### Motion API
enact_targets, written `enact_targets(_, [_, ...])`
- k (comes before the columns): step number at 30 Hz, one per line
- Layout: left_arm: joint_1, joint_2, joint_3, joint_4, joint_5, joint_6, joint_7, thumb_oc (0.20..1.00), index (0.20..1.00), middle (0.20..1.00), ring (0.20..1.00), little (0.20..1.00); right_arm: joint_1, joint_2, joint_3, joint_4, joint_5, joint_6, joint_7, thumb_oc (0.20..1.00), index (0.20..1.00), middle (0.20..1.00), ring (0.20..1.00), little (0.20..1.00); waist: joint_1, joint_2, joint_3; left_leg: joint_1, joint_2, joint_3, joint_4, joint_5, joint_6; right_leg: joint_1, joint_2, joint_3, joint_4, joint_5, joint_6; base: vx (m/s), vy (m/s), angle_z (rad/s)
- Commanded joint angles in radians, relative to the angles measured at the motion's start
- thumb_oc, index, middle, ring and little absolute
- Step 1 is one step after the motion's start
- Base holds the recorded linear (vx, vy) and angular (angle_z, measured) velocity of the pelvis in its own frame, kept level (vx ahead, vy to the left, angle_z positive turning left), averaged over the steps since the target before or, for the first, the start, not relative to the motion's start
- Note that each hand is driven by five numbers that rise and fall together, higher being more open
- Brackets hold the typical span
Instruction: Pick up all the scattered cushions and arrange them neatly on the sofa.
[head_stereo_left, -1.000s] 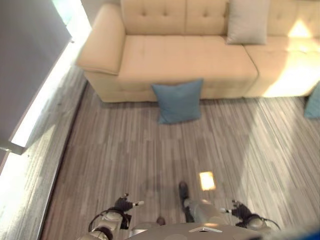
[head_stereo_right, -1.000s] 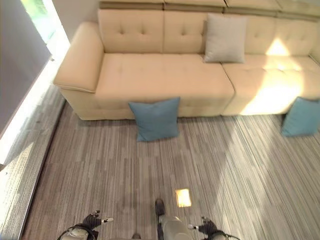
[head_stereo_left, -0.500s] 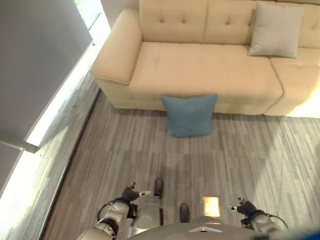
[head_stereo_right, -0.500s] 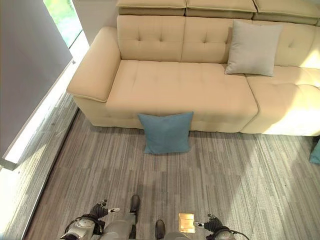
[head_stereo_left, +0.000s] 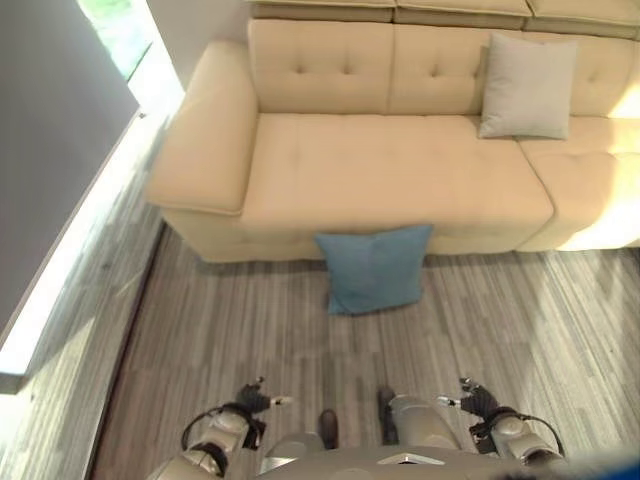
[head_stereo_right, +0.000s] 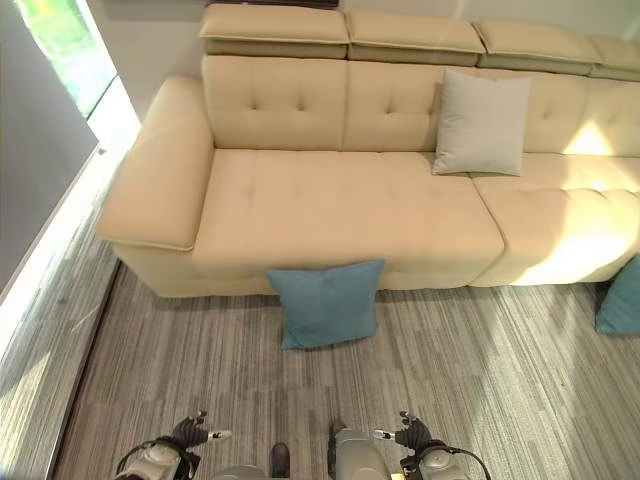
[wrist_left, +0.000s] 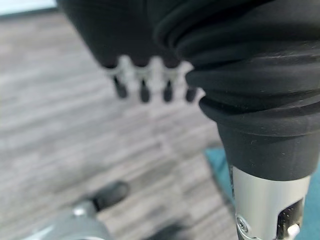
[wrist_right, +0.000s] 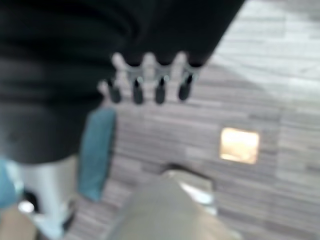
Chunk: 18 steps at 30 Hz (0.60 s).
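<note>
A blue cushion (head_stereo_left: 375, 268) stands on the wood floor, leaning against the front of the beige sofa (head_stereo_left: 390, 180). Another blue cushion (head_stereo_right: 622, 297) lies on the floor at the far right, by the sofa's corner. A grey cushion (head_stereo_right: 483, 122) rests upright against the sofa back. My left hand (head_stereo_left: 250, 402) and right hand (head_stereo_left: 478, 400) hang low at the near edge, well short of the middle cushion. In the wrist views the left fingers (wrist_left: 142, 85) and right fingers (wrist_right: 147, 82) are relaxed and hold nothing. A strip of blue cushion (wrist_right: 97, 150) shows past the right hand.
A grey wall panel (head_stereo_left: 50, 150) and a bright window strip (head_stereo_left: 70, 250) run along the left side. The sofa's wide arm (head_stereo_right: 155, 190) sticks out at the left. A sunlit patch (wrist_right: 240, 145) marks the floor. Bare floor (head_stereo_right: 200, 380) lies between me and the sofa.
The whole picture has swung and shifted, so the camera moved. Both hands stay low and empty; the cushions lie where they were.
</note>
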Motion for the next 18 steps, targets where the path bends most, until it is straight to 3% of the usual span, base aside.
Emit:
enact_targets(1, [-0.022, -0.018, 0.009, 0.019, 0.032, -0.019, -0.016, 1.000, 1.000, 1.000, 1.000, 1.000, -0.017, -0.031, 0.002, 0.037, -0.013, -0.007, 0.005, 1.000, 1.000, 1.000, 1.000, 1.000, -0.011, 0.006, -0.005, 0.054, 0.018, -0.107, 0.026, -0.033, -0.046, 0.117, 0.026, 0.069, -0.052, 0.089, 0.033, 0.18, -0.117, 0.24])
enact_targets(4, [-0.019, -0.030, 0.004, 0.014, 0.025, -0.021, -0.012, 1.000, 1.000, 1.000, 1.000, 1.000, -0.007, -0.044, 0.004, 0.047, -0.013, -0.007, 0.007, 1.000, 1.000, 1.000, 1.000, 1.000, -0.018, 0.012, -0.027, 0.069, 0.044, -0.118, 0.055, -0.039, -0.066, 0.146, 0.043, 0.084, -0.036, 0.082, 0.001, 0.26, -0.190, 0.33])
enact_targets(5, [-0.023, -0.037, 0.003, 0.007, 0.012, -0.022, -0.014, 1.000, 1.000, 1.000, 1.000, 1.000, 0.001, -0.052, -0.002, 0.051, -0.003, -0.009, 0.009, 1.000, 1.000, 1.000, 1.000, 1.000, -0.018, 0.013, -0.030, 0.049, 0.055, -0.127, 0.126, -0.012, -0.092, 0.171, 0.048, 0.075, -0.036, 0.068, -0.017, 0.18, -0.187, 0.23])
enact_targets(7, [-0.030, -0.039, -0.005, 0.000, 0.008, -0.023, -0.014, 1.000, 1.000, 1.000, 1.000, 1.000, 0.006, -0.053, -0.003, 0.050, 0.002, -0.011, 0.007, 1.000, 1.000, 1.000, 1.000, 1.000, -0.023, 0.009, -0.028, 0.029, 0.065, -0.122, 0.176, 0.011, -0.111, 0.192, 0.051, 0.074, -0.038, 0.060, -0.030, 0.13, -0.164, 0.24])
enact_targets(10, [-0.053, -0.038, -0.023, -0.029, -0.022, -0.031, -0.013, 1.000, 1.000, 1.000, 1.000, 1.000, 0.010, -0.061, -0.005, 0.050, 0.030, -0.014, 0.004, 1.000, 1.000, 1.000, 1.000, 1.000, -0.013, -0.019, -0.009, -0.053, 0.084, -0.089, 0.337, 0.070, -0.145, 0.253, 0.042, 0.066, -0.060, 0.041, -0.055, 0.11, -0.183, 0.12])
enact_targets(12, [-0.057, -0.039, -0.027, -0.036, -0.034, -0.031, -0.008, 1.000, 1.000, 1.000, 1.000, 1.000, 0.008, -0.060, -0.004, 0.053, 0.040, -0.009, 0.002, 1.000, 1.000, 1.000, 1.000, 1.000, -0.001, -0.028, -0.003, -0.077, 0.084, -0.092, 0.341, 0.073, -0.144, 0.276, 0.038, 0.062, -0.068, 0.028, -0.061, 0.12, -0.117, 0.17])
enact_targets(14, [-0.054, -0.044, -0.033, -0.034, -0.024, -0.030, -0.004, 1.000, 1.000, 1.000, 1.000, 1.000, 0.009, -0.064, -0.004, 0.056, 0.048, -0.009, 0.002, 1.000, 1.000, 1.000, 1.000, 1.000, 0.012, -0.032, -0.012, -0.103, 0.042, -0.109, 0.231, 0.012, -0.116, 0.302, 0.036, 0.069, -0.084, 0.016, -0.049, 0.19, -0.078, 0.05])
enact_targets(15, [-0.054, -0.044, -0.033, -0.034, -0.024, -0.030, -0.004, 1.000, 1.000, 1.000, 1.000, 1.000, 0.009, -0.064, -0.004, 0.056, 0.048, -0.009, 0.002, 1.000, 1.000, 1.000, 1.000, 1.000, 0.012, -0.032, -0.010, -0.100, 0.041, -0.109, 0.230, 0.012, -0.115, 0.305, 0.036, 0.069, -0.084, 0.016, -0.049, 0.21, -0.014, 0.06])
enact_targets(16, [-0.041, -0.049, -0.033, -0.028, -0.018, -0.027, -0.001, 1.000, 1.000, 1.000, 1.000, 1.000, 0.013, -0.065, -0.008, 0.054, 0.047, -0.010, 0.002, 1.000, 1.000, 1.000, 1.000, 1.000, 0.019, -0.019, -0.017, -0.110, 0.022, -0.129, 0.147, 0.023, -0.090, 0.314, 0.047, 0.071, -0.081, 0.007, -0.038, 0.11, 0.007, 0.10])
enact_targets(18, [-0.034, -0.047, -0.035, -0.012, -0.015, -0.027, 0.001, 1.000, 1.000, 1.000, 1.000, 1.000, 0.013, -0.060, -0.008, 0.052, 0.049, -0.014, 0.004, 1.000, 1.000, 1.000, 1.000, 1.000, 0.016, -0.011, -0.015, -0.112, 0.028, -0.125, 0.128, 0.046, -0.090, 0.316, 0.050, 0.071, -0.066, 0.001, -0.037, 0.11, 0.029, 0.09])
